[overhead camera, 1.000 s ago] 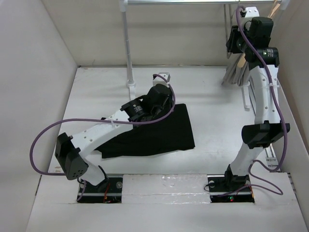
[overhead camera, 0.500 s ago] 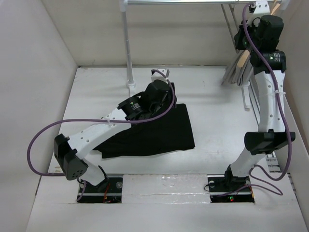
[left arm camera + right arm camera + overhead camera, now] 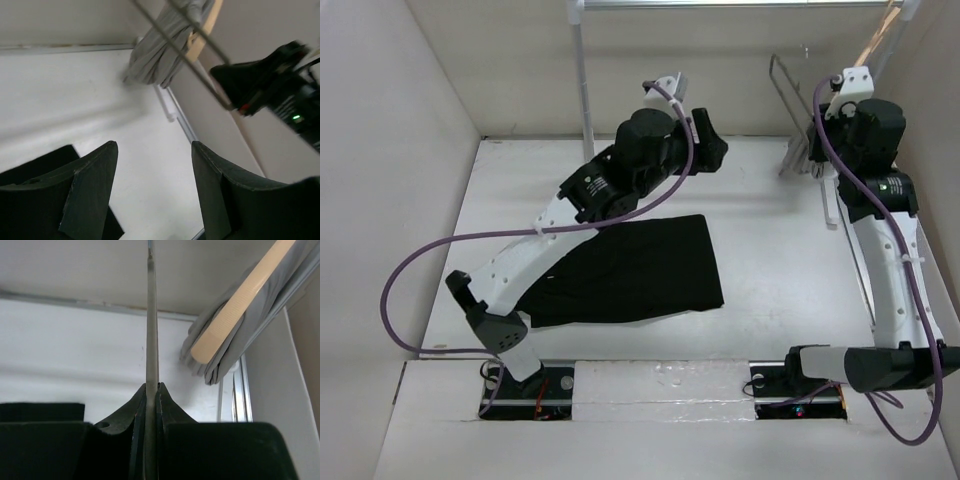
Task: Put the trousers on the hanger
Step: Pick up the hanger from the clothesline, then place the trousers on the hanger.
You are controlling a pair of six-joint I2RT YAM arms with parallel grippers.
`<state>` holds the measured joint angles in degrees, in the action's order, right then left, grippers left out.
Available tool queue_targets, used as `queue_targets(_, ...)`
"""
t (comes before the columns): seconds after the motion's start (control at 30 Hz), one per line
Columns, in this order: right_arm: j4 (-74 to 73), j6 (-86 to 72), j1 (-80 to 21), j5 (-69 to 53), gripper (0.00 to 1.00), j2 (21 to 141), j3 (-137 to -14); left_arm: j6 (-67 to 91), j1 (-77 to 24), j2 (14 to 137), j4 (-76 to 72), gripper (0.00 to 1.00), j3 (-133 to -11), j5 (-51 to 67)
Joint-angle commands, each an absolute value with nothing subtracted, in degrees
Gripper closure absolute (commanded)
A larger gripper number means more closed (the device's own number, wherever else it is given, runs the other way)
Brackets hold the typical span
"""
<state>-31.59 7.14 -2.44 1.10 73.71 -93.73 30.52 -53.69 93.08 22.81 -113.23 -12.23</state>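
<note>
Black trousers [image 3: 640, 270] are lying flat while the wire hanger [image 3: 150, 315] is being held aloft

On the white surface [image 3: 770, 260] the trousers are lying spread out and unheld, well apart from the hanger. The left gripper [image 3: 152, 150] is hovering over the far side with its fingers spread wide and nothing between them. The right gripper [image 3: 151, 392] is pinching the hanger's thin wire tightly. By this view, the hanger is in hand, and draping the trousers over it is not yet begun.
</note>
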Motion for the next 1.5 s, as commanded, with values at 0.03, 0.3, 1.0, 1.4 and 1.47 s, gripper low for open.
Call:
queue_targets(0.03, -24.8, 9.2, -2.5, 1.8, 1.00, 70.6, -89.7, 30.2, -54.4, 100.1, 23.8, 0.42, -124.0, -6.4)
queue_targets(0.3, -24.6, 9.9, -7.3, 1.1, 1.00, 58.9, -75.3, 33.8, -55.0, 109.4, 23.2, 0.35, -132.3, -1.7)
queue_targets(1.0, -26.4, 5.4, -28.4, 16.4, 1.00, 46.0, -59.1, 43.9, -55.5, 115.3, 17.9, 0.44, -120.9, -2.8)
queue_targets(1.4, -31.2, 6.3, -33.9, 24.4, 1.00, 48.3, -58.7, 45.0, -55.5, 114.1, 18.5, 0.67, -119.1, -2.7)
queue_targets(1.47, -31.7, 6.4, -33.9, 25.3, 1.00, 48.0, -58.1, 45.0, -55.5, 114.1, 19.5, 0.63, -118.7, -2.0)
